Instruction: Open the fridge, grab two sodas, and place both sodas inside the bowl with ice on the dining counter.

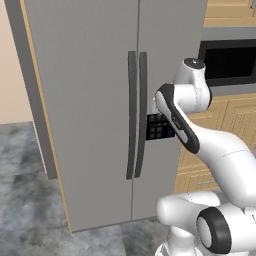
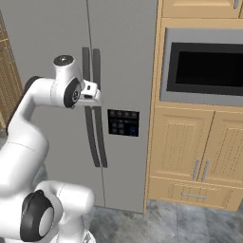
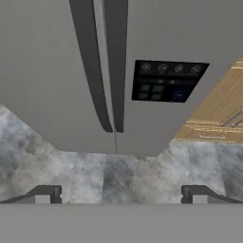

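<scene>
The tall grey fridge (image 1: 90, 100) stands right in front of me with both doors shut. Its two long black handles (image 1: 136, 115) meet at the centre seam. My white hand (image 2: 90, 93) hovers level with the handles' upper part, a short way off the doors. In the hand view my gripper (image 3: 121, 194) is open, its dark fingertips (image 3: 47, 193) far apart with nothing between them, and it looks down along the handles (image 3: 104, 71) to the floor. The sodas, the bowl and the dining counter are out of view.
A black control panel (image 2: 123, 122) sits on the fridge's right door. To the fridge's right are a built-in oven with a dark window (image 2: 204, 71) and light wood cabinets (image 2: 190, 152). A beige wall (image 1: 12, 75) lies to its left, above grey marble floor (image 1: 25, 200).
</scene>
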You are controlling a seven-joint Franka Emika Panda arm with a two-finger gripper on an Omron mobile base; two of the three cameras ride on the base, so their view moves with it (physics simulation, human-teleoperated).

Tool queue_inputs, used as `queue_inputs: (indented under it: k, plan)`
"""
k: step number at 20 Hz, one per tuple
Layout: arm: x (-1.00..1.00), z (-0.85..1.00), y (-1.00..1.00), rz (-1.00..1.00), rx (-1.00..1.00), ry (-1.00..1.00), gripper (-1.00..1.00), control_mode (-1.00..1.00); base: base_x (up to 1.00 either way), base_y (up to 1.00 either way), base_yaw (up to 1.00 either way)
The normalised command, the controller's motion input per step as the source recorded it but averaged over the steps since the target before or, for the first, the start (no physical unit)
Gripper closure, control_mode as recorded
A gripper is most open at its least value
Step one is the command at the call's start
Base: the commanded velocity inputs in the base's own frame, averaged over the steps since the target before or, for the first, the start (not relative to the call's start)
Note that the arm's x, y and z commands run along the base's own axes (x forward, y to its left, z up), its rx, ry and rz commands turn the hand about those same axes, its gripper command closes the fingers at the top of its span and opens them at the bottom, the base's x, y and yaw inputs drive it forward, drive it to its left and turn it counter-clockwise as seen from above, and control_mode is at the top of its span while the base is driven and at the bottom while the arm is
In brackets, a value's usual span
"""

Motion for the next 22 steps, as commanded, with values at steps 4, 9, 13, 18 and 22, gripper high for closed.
queue_inputs:
  k: [4,9,13,18,22]
  plan:
    - [0.49,0.00,0.06,0.00,-0.01,-0.12,-1.00,-1.00,0.00,0.00,0.00]
    - [0.43,0.00,0.07,0.00,0.00,-0.03,-1.00,-1.00,0.00,0.00,0.00]
    - [0.41,-0.01,0.06,0.00,0.00,-0.03,-1.00,-1.00,0.00,0.00,0.00]
    - [0.36,-0.11,0.08,0.00,0.00,-0.03,-1.00,-1.00,0.00,0.00,0.00]
    - [0.29,-0.16,0.00,0.00,0.00,-0.03,-1.00,-1.00,0.00,0.00,0.00]
